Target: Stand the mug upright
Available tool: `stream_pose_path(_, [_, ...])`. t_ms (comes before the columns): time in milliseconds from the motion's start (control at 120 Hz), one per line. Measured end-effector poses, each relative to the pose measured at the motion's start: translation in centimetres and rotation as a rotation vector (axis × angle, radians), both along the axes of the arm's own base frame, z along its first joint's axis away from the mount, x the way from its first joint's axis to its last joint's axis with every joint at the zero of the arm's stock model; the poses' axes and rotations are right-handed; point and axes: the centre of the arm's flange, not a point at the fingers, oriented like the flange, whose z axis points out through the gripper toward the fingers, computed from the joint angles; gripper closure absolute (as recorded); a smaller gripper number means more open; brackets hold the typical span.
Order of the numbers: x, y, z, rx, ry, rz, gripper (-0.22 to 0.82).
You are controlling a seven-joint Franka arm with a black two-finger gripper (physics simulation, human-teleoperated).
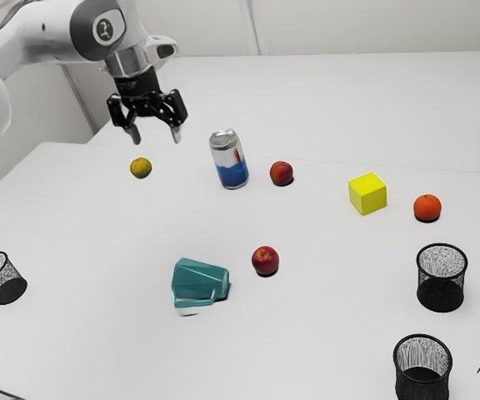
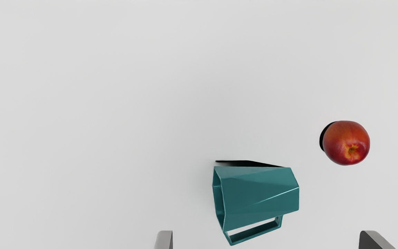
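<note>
One red fruit near the sideways mug (gripper wide open, empty).

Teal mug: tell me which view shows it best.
The wrist view: the teal mug lies on its side there, large, with its open mouth, faceted body and handle all distinct. The exterior view shows it smaller, also tipped over, near a red fruit.

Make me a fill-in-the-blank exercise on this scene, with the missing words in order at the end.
The teal mug is not upright but lies on its ____.
The gripper is not shut but ____.
The cube is coloured ____.
The lower part of the standing can is coloured ____.

Missing words: side; open; yellow; blue.
</note>
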Motion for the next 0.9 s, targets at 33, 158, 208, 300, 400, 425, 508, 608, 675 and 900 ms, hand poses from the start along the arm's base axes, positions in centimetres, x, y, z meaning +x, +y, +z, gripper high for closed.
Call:
stream_pose_path(33, [-0.1, 0.4, 0.2, -0.008, -0.014, 0.003, 0.02])
stream_pose_path(158, [-0.7, 0.9, -0.7, -0.047, -0.029, 0.003, 0.02])
stream_pose_path(208, [-4.3, 1.9, -4.1, -0.13, 0.018, 0.025, 0.02])
stream_pose_path(300, [-10.9, 6.1, -11.8, -0.325, 0.062, 0.159, 0.02])
stream_pose_path(400, [-14.2, 8.4, -17.7, -0.486, 0.049, 0.288, 0.02])
stream_pose_path(425, [-14.8, 8.6, -19.0, -0.522, 0.041, 0.308, 0.02])
stream_pose_path(508, [-16.3, 9.2, -22.7, -0.637, -0.005, 0.372, 0.02])
stream_pose_path(608, [-16.2, 10.2, -27.2, -0.753, -0.07, 0.461, 0.02])
stream_pose_path(675, [-15.9, 10.6, -28.6, -0.809, -0.138, 0.488, 0.02])
stream_pose_path(900, [-16.2, 10.4, -31.6, -0.926, -0.322, 0.5, 0.02])
